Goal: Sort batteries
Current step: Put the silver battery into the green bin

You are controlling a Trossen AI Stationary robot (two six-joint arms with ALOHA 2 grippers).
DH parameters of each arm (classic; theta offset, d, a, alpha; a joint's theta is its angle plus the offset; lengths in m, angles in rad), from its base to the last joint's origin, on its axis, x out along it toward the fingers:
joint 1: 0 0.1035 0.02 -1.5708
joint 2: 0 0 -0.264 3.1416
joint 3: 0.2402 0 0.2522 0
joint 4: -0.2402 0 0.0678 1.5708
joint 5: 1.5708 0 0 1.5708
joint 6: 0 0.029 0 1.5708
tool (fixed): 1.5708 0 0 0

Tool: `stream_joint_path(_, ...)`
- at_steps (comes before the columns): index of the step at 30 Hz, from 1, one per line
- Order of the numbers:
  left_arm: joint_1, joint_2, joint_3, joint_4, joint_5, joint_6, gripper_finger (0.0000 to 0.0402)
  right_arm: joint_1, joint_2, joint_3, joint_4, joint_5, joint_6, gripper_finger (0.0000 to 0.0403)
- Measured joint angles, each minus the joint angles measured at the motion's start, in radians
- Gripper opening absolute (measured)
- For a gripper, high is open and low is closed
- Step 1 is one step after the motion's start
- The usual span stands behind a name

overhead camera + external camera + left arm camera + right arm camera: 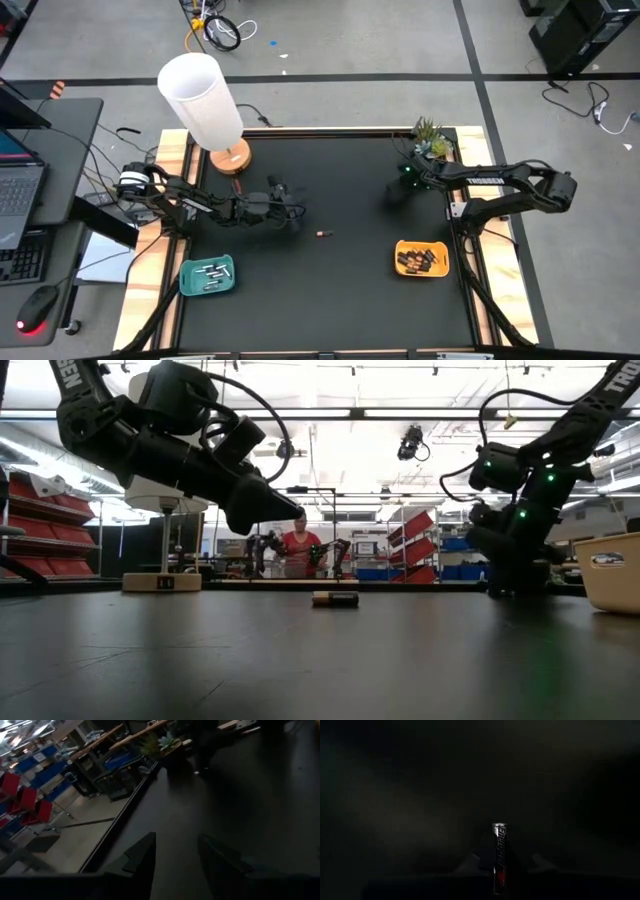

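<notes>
High view: pale batteries (207, 272) are lying in the teal tray (186, 286) near the table's front left corner, dark ones in the orange tray (402, 248) by its right edge. One dark red-ended battery (323, 233) is lying mid-table. Left gripper (291, 205) is hovering, fingers spread. Right gripper (398, 187), toward the far edge, is pinching a dark upright battery (499, 855).

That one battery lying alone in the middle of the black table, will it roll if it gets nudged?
Probably: the battery is a small cylinder lying on its side on the flat table, so a sideways nudge would likely roll it. It looks rigid. Its smooth casing may be slippery to pinch.
</notes>
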Motion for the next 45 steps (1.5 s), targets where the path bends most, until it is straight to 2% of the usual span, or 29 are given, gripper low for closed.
stream_joint_path(3, 0.000, 0.000, 0.000, -0.007, -0.019, -0.075, 0.0160, 0.046, 0.006, -0.006, 0.120, -0.102, 0.001, 0.0008)
stream_joint_path(5, 0.001, 0.000, 0.000, -0.006, 0.029, -0.176, 0.0160, 0.087, 0.008, -0.010, 0.247, -0.168, 0.003, 0.0007)
stream_joint_path(7, 0.001, 0.000, 0.000, 0.012, 0.102, -0.269, 0.0160, 0.140, 0.006, -0.005, 0.420, -0.187, 0.000, 0.0007)
stream_joint_path(13, 0.008, 0.000, 0.002, 0.139, 0.250, -0.368, 0.0160, 0.334, 0.005, -0.005, 0.884, -0.188, -0.108, 0.0005)
stream_joint_path(17, 0.019, 0.000, 0.030, 0.223, 0.385, -0.429, 0.0160, 0.431, 0.005, -0.004, 1.104, -0.169, -0.178, 0.0004)
stream_joint_path(20, 0.018, 0.000, 0.072, 0.234, 0.402, -0.433, 0.0161, 0.483, 0.004, -0.003, 1.213, -0.159, -0.226, 0.0004)
stream_joint_path(24, 0.000, 0.000, 0.132, 0.232, 0.398, -0.428, 0.0172, 0.532, 0.004, 0.036, 1.235, -0.148, -0.288, 0.0004)
stream_joint_path(28, -0.017, 0.000, 0.192, 0.213, 0.402, -0.408, 0.0203, 0.575, 0.023, 0.092, 1.234, -0.115, -0.361, 0.0004)
stream_joint_path(33, -0.023, 0.000, 0.252, 0.157, 0.401, -0.400, 0.0228, 0.598, 0.109, 0.174, 1.227, -0.113, -0.393, 0.0002)
stream_joint_path(41, -0.024, 0.000, 0.259, 0.135, 0.386, -0.398, 0.0209, 0.611, 0.209, 0.241, 1.226, -0.110, -0.401, 0.0000)
stream_joint_path(45, -0.025, 0.000, 0.258, 0.134, 0.364, -0.374, 0.0174, 0.613, 0.217, 0.247, 1.225, -0.102, -0.402, 0.0000)
